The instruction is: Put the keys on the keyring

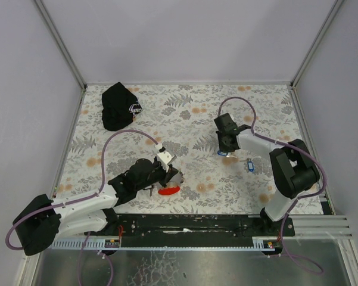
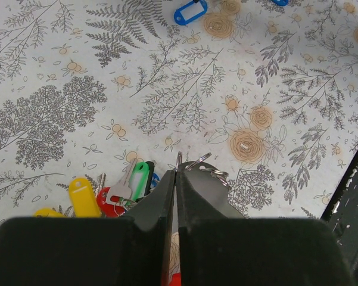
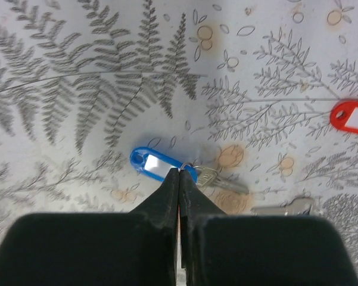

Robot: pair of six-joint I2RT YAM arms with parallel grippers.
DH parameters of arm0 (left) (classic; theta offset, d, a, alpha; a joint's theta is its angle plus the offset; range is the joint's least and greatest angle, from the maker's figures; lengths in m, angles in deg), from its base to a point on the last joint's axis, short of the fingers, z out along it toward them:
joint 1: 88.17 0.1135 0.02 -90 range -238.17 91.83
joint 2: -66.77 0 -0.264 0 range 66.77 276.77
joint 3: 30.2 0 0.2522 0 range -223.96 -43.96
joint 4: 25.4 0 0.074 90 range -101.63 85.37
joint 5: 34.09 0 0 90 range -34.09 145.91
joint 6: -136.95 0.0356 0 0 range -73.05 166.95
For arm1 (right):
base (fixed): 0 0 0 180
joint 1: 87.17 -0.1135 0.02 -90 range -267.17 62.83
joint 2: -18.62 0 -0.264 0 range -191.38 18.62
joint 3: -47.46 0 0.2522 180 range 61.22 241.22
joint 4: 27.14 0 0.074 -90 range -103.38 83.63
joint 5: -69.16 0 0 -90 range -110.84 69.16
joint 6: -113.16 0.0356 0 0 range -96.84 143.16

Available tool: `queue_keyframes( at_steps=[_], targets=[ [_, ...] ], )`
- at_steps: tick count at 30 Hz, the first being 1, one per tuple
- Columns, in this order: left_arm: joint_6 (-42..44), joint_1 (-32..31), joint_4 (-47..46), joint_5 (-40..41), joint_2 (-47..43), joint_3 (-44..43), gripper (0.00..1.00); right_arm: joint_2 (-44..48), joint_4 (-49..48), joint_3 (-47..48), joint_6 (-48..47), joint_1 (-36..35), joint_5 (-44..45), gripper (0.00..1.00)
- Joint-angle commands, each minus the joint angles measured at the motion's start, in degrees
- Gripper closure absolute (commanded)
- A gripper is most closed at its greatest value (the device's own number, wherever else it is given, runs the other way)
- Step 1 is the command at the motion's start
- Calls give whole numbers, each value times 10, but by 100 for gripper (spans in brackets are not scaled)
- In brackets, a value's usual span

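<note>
**Operator:** What is in front of me, biggest things first?

**Spotter:** You have the flower-print table [image 1: 184, 119] under everything. Your left arm [image 1: 89, 205] reaches toward the near middle. Your right arm [image 1: 292, 173] bends back toward the right centre. A black cap [image 1: 120, 106] with a white logo sits at the far left, well apart from both arms.

**Operator:** And my fingers?

**Spotter:** On your left gripper [image 2: 177, 167] the fingers are pressed together with no gap. The keyring [image 2: 201, 162] is pinched at their tips, and its thin metal loops trail off to the right of them. From above, the red plastic piece [image 1: 168, 190] lies just beneath that gripper. Your right gripper [image 3: 180, 171] is closed the same way. Its tips meet on the blue-tagged key [image 3: 156, 164], right at the little loop between the tag and the metal blade.

**Operator:** Where are the rest of the keys?

**Spotter:** A bunch of keys [image 2: 122, 190] lies just left of your left fingertips, touching one another. You can pick out a yellow tag [image 2: 83, 195], a green tag [image 2: 141, 177] and a silver blade. A loose blue tag [image 2: 190, 11] lies farther out. Near your right gripper, a red tag [image 3: 351, 116] sits off to the right, and a silver key [image 3: 286, 208] with a blue tag lies close by on the cloth.
</note>
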Motion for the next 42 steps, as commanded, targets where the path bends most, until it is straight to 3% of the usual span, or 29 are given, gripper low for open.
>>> queue_keyframes(
  at_steps=[1, 7, 16, 21, 33, 42],
  targets=[
    [-5, -3, -28, -6, -13, 4, 100, 66, 33, 3, 75, 3, -57, 100],
    [-6, -3, -26, -9, -23, 5, 100, 110, 26, -11, 137, 0, -147, 100],
    [-10, -3, -21, -15, -34, 5, 100, 155, 48, 17, 101, 7, -19, 100],
    [-11, -3, -20, -16, -45, 8, 100, 159, 26, -10, 127, 8, 29, 100],
    [-14, -3, -21, -24, -46, 6, 100, 209, -46, -160, 252, -65, -29, 100],
    [-15, -4, -20, -27, -40, 3, 100, 208, -78, -189, 305, -116, -41, 98]
  ],
)
